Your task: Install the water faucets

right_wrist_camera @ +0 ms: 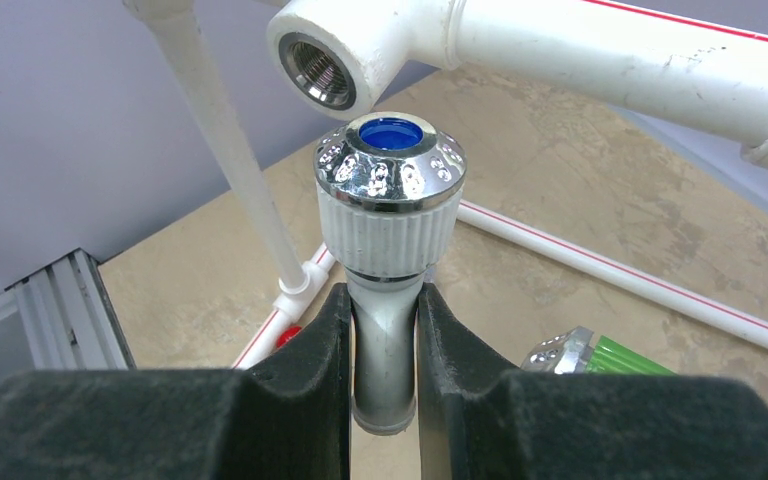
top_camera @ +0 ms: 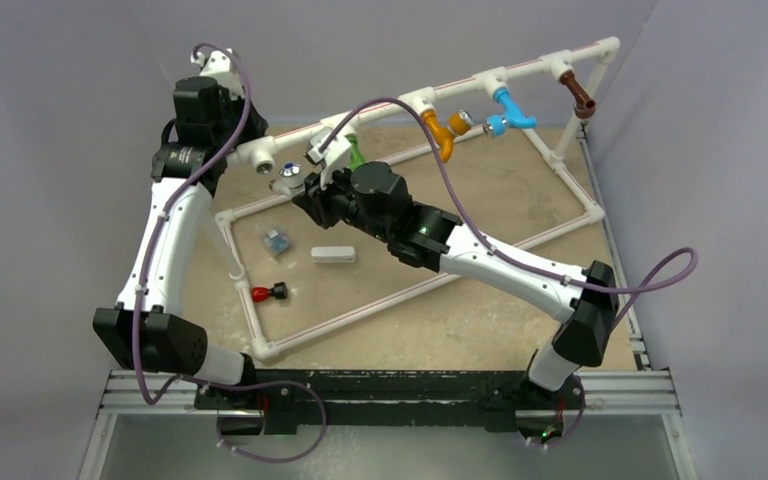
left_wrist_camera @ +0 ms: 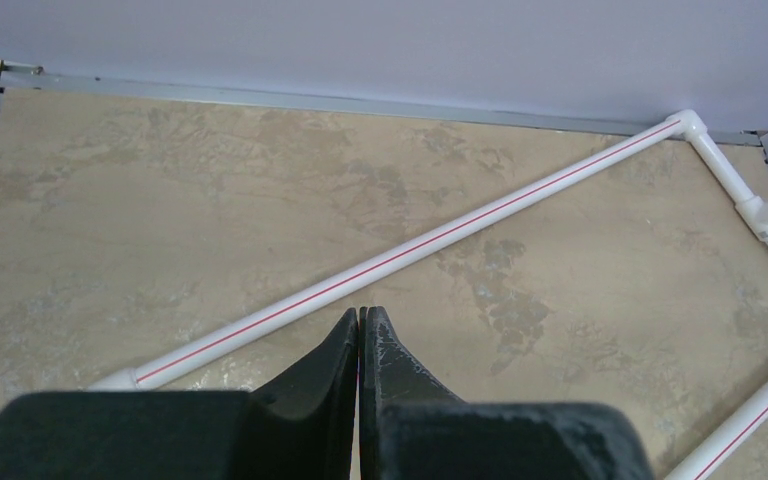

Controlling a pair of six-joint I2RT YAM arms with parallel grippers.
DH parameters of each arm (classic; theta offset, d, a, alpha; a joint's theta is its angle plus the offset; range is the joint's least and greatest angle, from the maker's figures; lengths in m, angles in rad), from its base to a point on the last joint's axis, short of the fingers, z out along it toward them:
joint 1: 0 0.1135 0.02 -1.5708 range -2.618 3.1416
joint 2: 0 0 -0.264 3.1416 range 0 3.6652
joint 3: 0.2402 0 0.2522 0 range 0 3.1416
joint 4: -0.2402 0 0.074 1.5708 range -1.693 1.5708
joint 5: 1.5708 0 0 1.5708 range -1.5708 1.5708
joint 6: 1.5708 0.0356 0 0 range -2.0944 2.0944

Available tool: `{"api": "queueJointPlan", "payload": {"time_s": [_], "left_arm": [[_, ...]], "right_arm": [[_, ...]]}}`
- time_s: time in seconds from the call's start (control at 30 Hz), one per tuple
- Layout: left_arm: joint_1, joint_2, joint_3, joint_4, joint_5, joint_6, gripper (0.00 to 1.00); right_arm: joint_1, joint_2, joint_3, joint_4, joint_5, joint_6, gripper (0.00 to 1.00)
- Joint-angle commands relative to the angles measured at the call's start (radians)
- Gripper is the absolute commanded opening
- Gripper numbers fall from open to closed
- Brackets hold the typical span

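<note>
We take the upper rail point(top_camera: 527, 70) of the white pipe frame as our reference. The right gripper point(right_wrist_camera: 382, 295) is clamped on the stem of the white faucet point(right_wrist_camera: 390, 215), with one finger on each side. The faucet's silvery round end with its blue centre points up toward the rail. The faucet sits just below the open threaded socket point(right_wrist_camera: 323, 68) at the rail's left end, close to it but apart. The green faucet point(top_camera: 356, 153) is just beside this gripper, under the rail. We cannot tell whether it is screwed in. The orange faucet point(top_camera: 440, 133), blue faucet point(top_camera: 508, 108) and brown faucet point(top_camera: 580, 98) hang from fittings further right along the rail. The left gripper point(left_wrist_camera: 360, 320) is fully closed and holds nothing, above the table surface point(left_wrist_camera: 210, 200).
</note>
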Motion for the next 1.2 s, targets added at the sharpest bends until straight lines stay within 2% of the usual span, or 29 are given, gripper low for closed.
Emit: {"api": "queueJointPlan", "payload": {"time_s": [0.0, 0.07, 0.17, 0.37, 0.57, 0.67, 0.8, 1.07, 1.17], "left_arm": [[-0.027, -0.028, -0.007, -0.145, 0.072, 0.001, 0.0], [-0.027, -0.031, -0.014, -0.151, 0.071, 0.003, 0.0], [-0.027, -0.049, -0.028, -0.154, 0.029, 0.006, 0.0], [-0.027, -0.109, -0.052, -0.144, -0.168, -0.011, 0.01], [-0.027, -0.168, -0.085, -0.127, -0.352, -0.008, 0.02], [-0.027, -0.215, -0.141, -0.089, -0.399, 0.0, 0.02], [-0.027, -0.22, -0.204, -0.058, -0.353, -0.013, 0.02], [-0.027, -0.199, -0.192, -0.055, -0.248, -0.032, 0.01], [-0.027, -0.18, -0.177, -0.064, -0.217, -0.032, 0.01]], "right_arm": [[-0.245, -0.026, -0.025, 0.019, 0.307, 0.021, 0.0], [-0.245, -0.042, -0.046, 0.043, 0.289, 0.025, 0.0], [-0.244, -0.086, -0.091, 0.031, 0.176, 0.045, 0.0], [-0.215, -0.199, -0.207, 0.023, -0.024, 0.051, 0.0], [-0.153, -0.298, -0.272, 0.013, -0.113, 0.07, 0.0], [-0.117, -0.349, -0.313, 0.07, -0.125, 0.09, 0.0], [-0.095, -0.372, -0.346, 0.144, -0.201, 0.098, 0.0], [-0.061, -0.299, -0.295, 0.106, -0.397, 0.034, 0.0], [-0.014, -0.291, -0.288, 0.09, -0.411, 0.014, 0.0]]}}
